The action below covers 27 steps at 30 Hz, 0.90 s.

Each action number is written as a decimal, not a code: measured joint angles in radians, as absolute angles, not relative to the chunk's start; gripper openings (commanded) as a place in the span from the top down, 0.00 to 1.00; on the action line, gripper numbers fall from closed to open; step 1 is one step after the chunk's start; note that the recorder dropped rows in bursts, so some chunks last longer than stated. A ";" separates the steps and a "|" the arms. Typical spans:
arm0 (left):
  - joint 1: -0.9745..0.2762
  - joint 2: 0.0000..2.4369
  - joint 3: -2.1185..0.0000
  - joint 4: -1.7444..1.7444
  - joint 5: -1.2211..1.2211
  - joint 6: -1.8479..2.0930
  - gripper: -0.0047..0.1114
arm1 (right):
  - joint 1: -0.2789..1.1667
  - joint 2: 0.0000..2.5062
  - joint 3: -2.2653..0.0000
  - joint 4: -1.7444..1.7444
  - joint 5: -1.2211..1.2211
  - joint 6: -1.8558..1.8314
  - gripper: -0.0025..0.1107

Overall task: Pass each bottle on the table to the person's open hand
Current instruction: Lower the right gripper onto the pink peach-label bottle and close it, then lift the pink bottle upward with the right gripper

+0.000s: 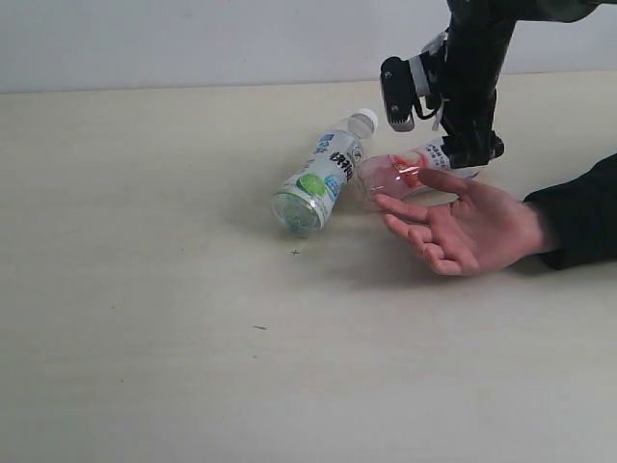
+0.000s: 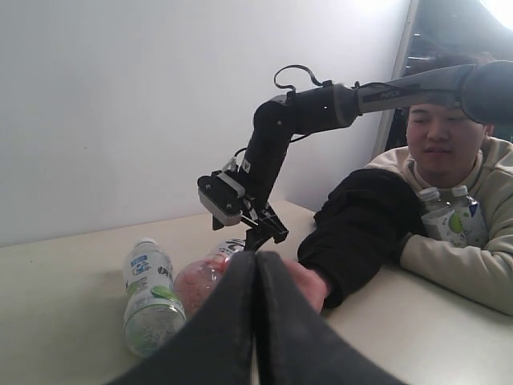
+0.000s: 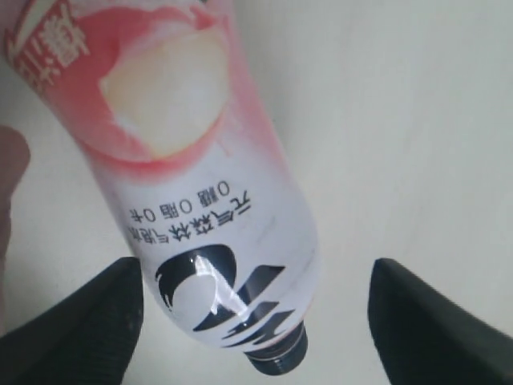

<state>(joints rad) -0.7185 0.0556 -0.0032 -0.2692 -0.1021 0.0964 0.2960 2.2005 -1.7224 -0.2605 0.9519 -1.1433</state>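
While the right gripper (image 3: 255, 269) stands with jaws spread wide either side of the cap end of the pink bottle (image 1: 400, 174), that bottle lies on its side just behind the person's open hand (image 1: 463, 227) — thumb beside it; the left gripper (image 2: 256, 273) is closed, empty

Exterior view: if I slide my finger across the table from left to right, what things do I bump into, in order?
green bottle → pink bottle → hand → sleeve
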 measured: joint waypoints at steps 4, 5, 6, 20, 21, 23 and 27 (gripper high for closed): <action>-0.718 0.056 -0.003 -0.269 -0.102 0.096 0.96 | 0.301 2.200 -1.722 -0.259 0.945 -1.157 0.32; -0.718 0.056 -0.003 -0.269 -0.102 0.096 0.96 | 0.301 2.200 -1.722 -0.259 0.943 -1.160 0.32; -0.718 0.056 -0.003 -0.269 -0.102 0.096 0.96 | 0.301 2.200 -1.722 -0.259 0.943 -1.160 0.32; -0.718 0.056 -0.003 -0.269 -0.102 0.096 0.96 | 0.301 2.253 -1.722 -0.262 0.939 -1.164 0.32; -0.718 0.056 -0.003 -0.269 -0.102 0.096 0.96 | 0.301 2.255 -1.722 -0.264 0.936 -1.164 0.32; -0.718 0.056 -0.003 -0.269 -0.102 0.096 0.96 | 0.301 2.259 -1.722 -0.264 0.932 -1.164 0.32; -0.718 0.056 -0.003 -0.269 -0.102 0.096 0.96 | 0.301 2.268 -1.722 -0.264 0.926 -1.164 0.32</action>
<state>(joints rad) -0.7185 0.0556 -0.0032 -0.2692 -0.1021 0.0964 0.3009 2.2684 -1.7224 -0.2644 0.9263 -1.1637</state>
